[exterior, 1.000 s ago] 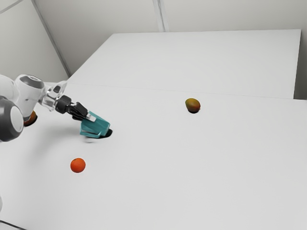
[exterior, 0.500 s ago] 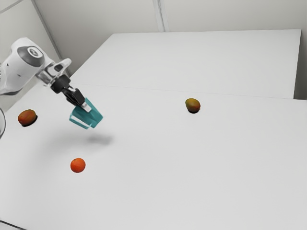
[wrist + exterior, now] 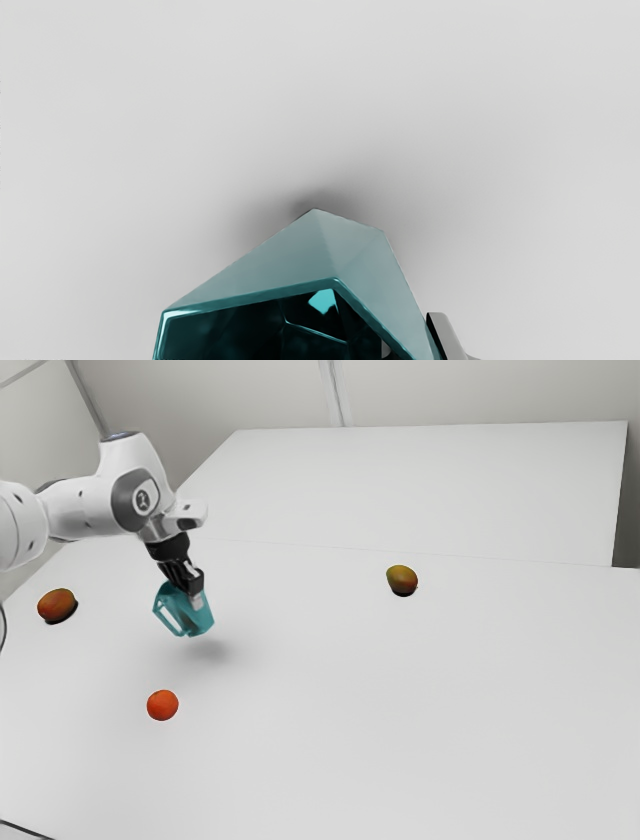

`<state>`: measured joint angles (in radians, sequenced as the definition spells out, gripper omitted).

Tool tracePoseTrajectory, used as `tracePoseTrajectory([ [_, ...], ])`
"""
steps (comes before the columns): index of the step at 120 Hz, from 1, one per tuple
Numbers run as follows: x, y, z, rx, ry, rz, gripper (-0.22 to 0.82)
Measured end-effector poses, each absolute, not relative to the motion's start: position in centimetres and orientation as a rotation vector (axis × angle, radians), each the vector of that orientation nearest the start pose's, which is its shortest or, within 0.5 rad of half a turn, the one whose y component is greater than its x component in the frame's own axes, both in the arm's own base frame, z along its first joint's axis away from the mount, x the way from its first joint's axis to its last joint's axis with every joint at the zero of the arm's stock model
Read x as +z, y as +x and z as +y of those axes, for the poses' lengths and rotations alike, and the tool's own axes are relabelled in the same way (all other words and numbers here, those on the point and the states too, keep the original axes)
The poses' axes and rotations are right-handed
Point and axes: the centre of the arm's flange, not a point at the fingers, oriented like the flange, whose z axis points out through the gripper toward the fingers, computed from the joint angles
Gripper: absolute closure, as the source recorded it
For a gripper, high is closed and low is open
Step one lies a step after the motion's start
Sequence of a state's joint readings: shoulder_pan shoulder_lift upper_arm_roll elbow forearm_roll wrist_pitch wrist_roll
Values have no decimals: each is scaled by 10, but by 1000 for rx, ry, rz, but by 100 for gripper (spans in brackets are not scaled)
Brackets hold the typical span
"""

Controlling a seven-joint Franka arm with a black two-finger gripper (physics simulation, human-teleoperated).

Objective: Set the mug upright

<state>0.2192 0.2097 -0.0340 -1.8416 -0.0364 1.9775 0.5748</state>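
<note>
"What takes up most of the exterior view?"

"The white tabletop [image 3: 400, 710], running from the lower left to the upper right, with a thin seam across its upper part."

"And after that?"

"The white arm [image 3: 90, 508], coming in from the left edge and bending down in the upper left. Its black gripper [image 3: 194, 598] points down at the end of it."

"Holding anything?"

"Yes, it's clamped on the wall of the teal mug [image 3: 196, 622]. The wrist view shows one finger [image 3: 446, 335] outside the wall and a bit of the other [image 3: 385, 349] inside."

"Where's the mug, then?"

"Left of centre in the exterior view, up off the table with its soft shadow below. It leans a little, handle toward the view's left, and its open mouth faces the hand."

"What's around it?"

"A reddish-brown fruit [image 3: 57, 605] near the left edge, apart from the mug, under the arm in the frame. A greenish-brown fruit [image 3: 402, 579] sits right of centre in the upper half, well apart."

"Anything smaller?"

"An orange [image 3: 162, 705] in the lower left, below the mug in the frame and not touching it. Then a thin dark line [image 3: 28, 829] in the bottom left corner; I can't tell what it is."
</note>
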Motion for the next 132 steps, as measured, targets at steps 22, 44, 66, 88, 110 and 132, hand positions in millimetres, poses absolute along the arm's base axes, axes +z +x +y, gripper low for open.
tracePoseTrajectory([
  [22, 388, 580, 97, -5, -3122, 489, 78],
  [44, 373, 578, 93, -37, -3122, 382, 78],
  [66, 357, 576, 89, -21, -3127, 311, 78],
  [88, 349, 577, 89, -14, -3133, 245, 78],
  [110, 344, 578, 87, -7, -3144, 205, 57],
  [132, 347, 578, 85, -14, -3148, 184, 26],
])
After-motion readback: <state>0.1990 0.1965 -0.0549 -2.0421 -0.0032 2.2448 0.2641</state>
